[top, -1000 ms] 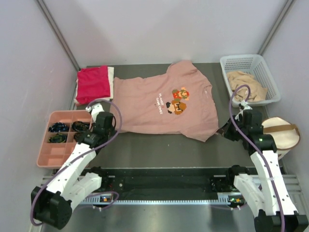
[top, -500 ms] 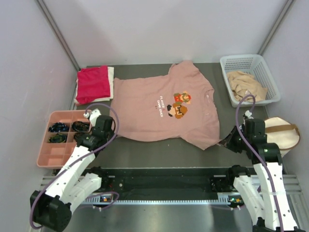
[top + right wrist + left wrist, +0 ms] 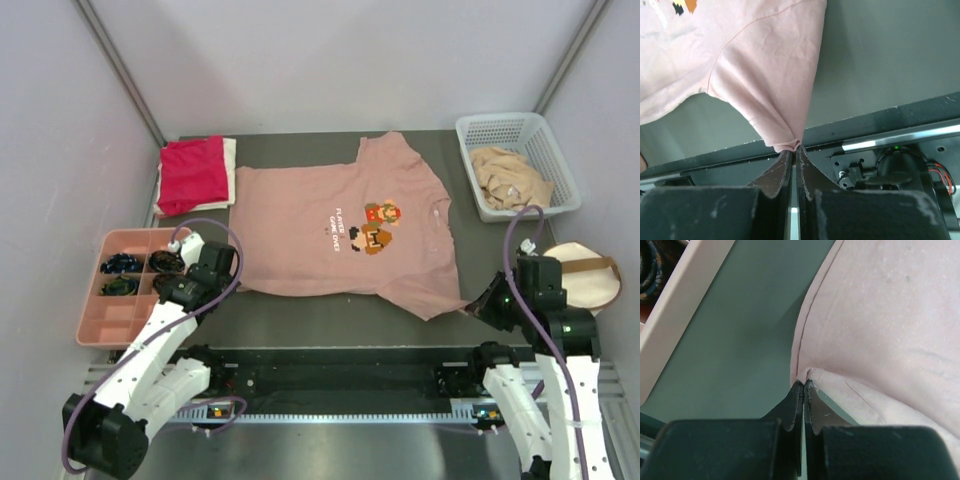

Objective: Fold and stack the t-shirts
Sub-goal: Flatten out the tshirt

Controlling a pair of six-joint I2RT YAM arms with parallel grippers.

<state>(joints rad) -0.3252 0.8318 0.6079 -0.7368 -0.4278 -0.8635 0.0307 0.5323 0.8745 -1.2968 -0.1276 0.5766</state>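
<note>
In the middle of the dark table (image 3: 300,320) the pink t-shirt (image 3: 340,230) lies spread flat, print up, with its collar toward the right and its bottom hem toward the left. The left gripper (image 3: 803,385) has its jaws pressed together on the near corner of the hem, a small pucker of cloth caught between them. The right gripper (image 3: 794,149) is likewise clamped, on the tip of the near sleeve, which is drawn out to a point over the table's front edge.

At the far left corner a red t-shirt (image 3: 193,172) sits folded on a white t-shirt (image 3: 231,160), so two appear to be done and stacked. A tan t-shirt (image 3: 512,178) lies crumpled in the white basket (image 3: 470,125) at the far right, not yet begun. The pink one shows no fold so far (only laid out and gripped along its near edge), so I judge the task roughly half done: this shirt needs folding and adding to the pile, then the tan one. The pink tray (image 3: 110,325) and cream bag (image 3: 585,285) sit aside.
</note>
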